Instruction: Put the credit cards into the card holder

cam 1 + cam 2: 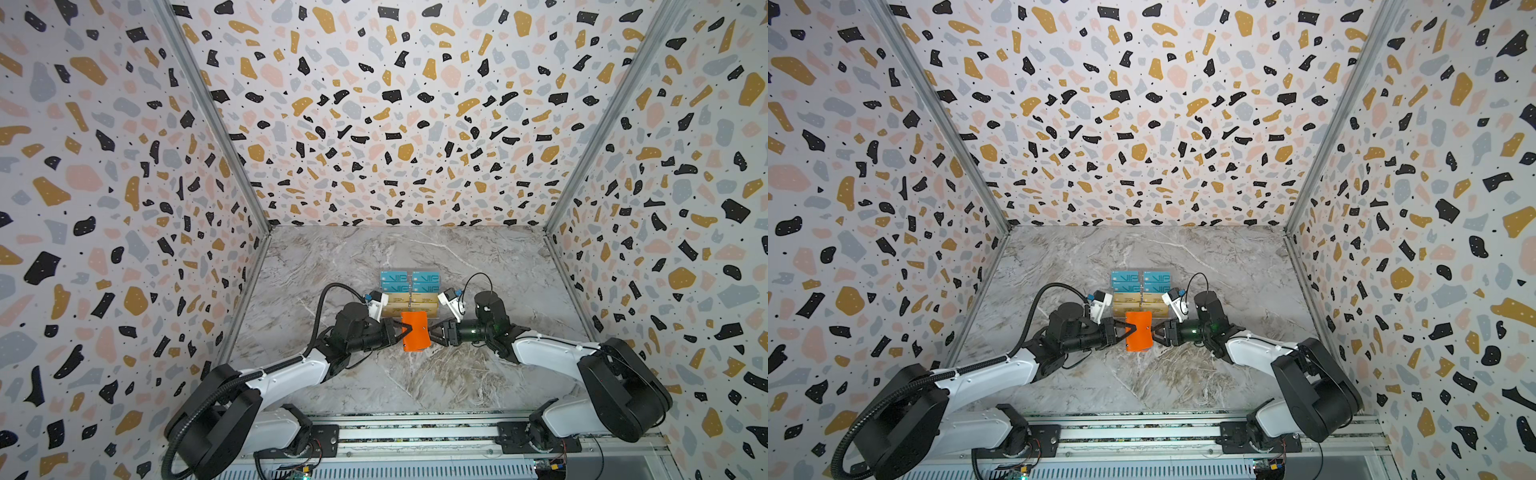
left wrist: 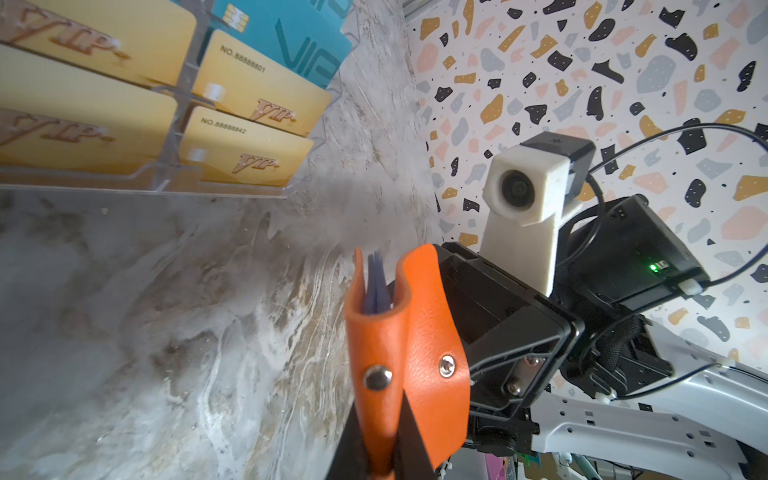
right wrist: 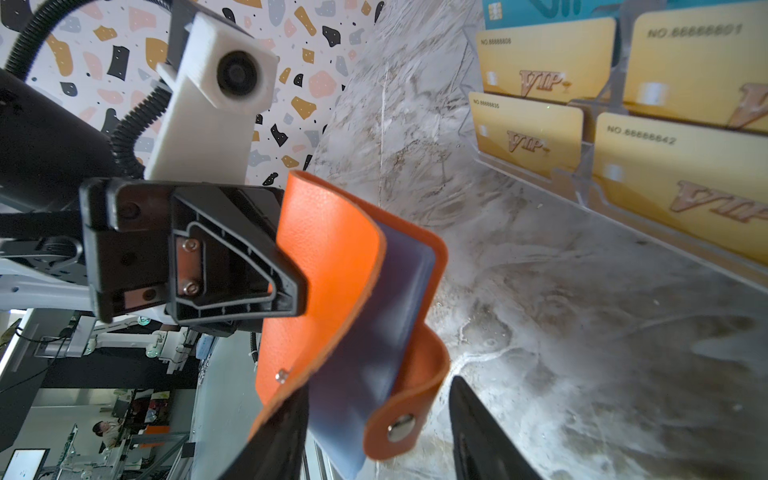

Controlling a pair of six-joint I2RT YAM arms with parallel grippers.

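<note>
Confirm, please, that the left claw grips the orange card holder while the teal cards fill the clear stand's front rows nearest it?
No: the left claw does grip the card holder, but gold cards fill the front rows of the clear stand; the teal cards sit behind, as both top views show.

Orange card holder [image 2: 419, 332]: grained, leather-like, matt. Its snap button [image 2: 377, 377]: shiny metal. Inner sleeves [image 3: 374, 332]: smooth bluish plastic. Gold cards [image 2: 249, 153]: glossy plastic. The stand [image 2: 166, 183]: clear acrylic. The table [image 2: 166, 332]: smooth, marble-patterned.
</note>
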